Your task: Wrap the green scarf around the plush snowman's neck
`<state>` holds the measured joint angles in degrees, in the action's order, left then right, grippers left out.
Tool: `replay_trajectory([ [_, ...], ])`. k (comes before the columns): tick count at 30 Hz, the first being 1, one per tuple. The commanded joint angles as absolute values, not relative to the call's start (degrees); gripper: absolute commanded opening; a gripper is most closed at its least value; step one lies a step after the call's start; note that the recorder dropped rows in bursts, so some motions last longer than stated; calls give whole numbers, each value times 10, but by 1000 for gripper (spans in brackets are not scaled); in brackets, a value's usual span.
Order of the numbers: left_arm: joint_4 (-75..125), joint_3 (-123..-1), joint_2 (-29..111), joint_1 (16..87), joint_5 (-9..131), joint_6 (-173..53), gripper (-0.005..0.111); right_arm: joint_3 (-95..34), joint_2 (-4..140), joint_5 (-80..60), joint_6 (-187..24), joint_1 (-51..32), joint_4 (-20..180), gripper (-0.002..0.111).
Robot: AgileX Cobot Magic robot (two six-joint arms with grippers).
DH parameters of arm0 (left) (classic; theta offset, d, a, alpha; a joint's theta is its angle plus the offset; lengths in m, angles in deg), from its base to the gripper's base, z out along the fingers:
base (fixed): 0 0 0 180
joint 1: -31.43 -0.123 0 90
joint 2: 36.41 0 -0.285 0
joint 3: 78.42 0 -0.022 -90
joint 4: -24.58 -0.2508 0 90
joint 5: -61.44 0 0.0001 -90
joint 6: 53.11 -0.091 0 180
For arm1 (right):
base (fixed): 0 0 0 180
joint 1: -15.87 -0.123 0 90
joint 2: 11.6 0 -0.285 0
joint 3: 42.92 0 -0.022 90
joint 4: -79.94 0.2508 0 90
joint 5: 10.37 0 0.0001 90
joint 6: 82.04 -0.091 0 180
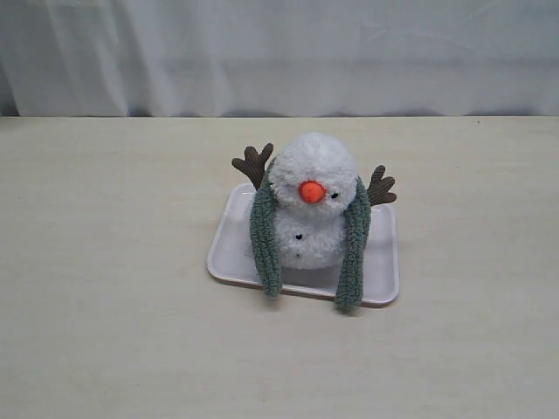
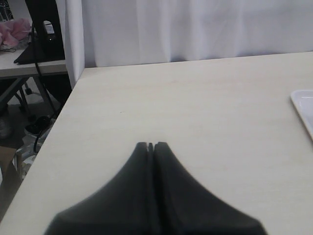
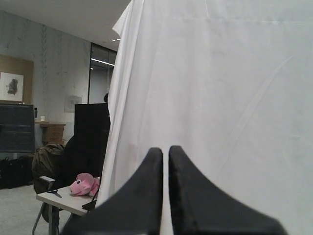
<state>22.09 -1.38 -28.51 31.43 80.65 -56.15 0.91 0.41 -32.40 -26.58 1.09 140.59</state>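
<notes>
The plush snowman (image 1: pixel 310 229) sits upright on a white tray (image 1: pixel 229 249) in the exterior view, orange nose facing the camera. The green scarf (image 1: pixel 265 234) lies over its neck from behind; both ends hang down the front, one on each side of the body, reaching the tray's front rim. Neither arm appears in the exterior view. My left gripper (image 2: pixel 151 145) is shut and empty above bare table, far from the toy. My right gripper (image 3: pixel 166 151) points at a white curtain, fingers nearly together with a thin slit, holding nothing.
A corner of the white tray (image 2: pixel 304 105) shows at the edge of the left wrist view, and the table's edge (image 2: pixel 58 122) runs down the opposite side. A white curtain (image 1: pixel 279 52) hangs behind the table. A pink plush toy (image 3: pixel 84 184) lies on a distant side table.
</notes>
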Motion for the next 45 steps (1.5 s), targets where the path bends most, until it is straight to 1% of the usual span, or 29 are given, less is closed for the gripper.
replay_trajectory([
  [1, 222, -12, -286, 315, 800, -560, 0, 11, 0, -329, -269, 10, 1405, 4],
  [12, 222, -12, -286, 315, 800, -560, 0, 11, 0, -329, -268, 10, 1406, 4],
  [15, 222, -12, -286, 315, 800, -560, 0, 17, -35, -328, -268, 10, 1406, 4],
  [22, 222, -12, -286, 315, 800, -560, 0, 26, -38, -328, -269, 11, 1402, 4],
  [27, 222, -12, -286, 315, 800, -560, 0, 29, -38, -329, -274, 13, 1225, 4],
  [32, 222, -12, -286, 315, 800, -560, 0, 50, -38, -328, -274, 13, 1101, 4],
  [38, 222, -12, -286, 315, 800, -560, 0, 100, -38, -328, -274, 13, 861, 4],
  [43, 222, -12, -286, 315, 800, -560, 0, 132, -38, -328, -274, 14, 770, 4],
  [45, 222, -12, -286, 315, 800, -560, 0, 140, -38, -327, -274, 26, 748, 4],
])
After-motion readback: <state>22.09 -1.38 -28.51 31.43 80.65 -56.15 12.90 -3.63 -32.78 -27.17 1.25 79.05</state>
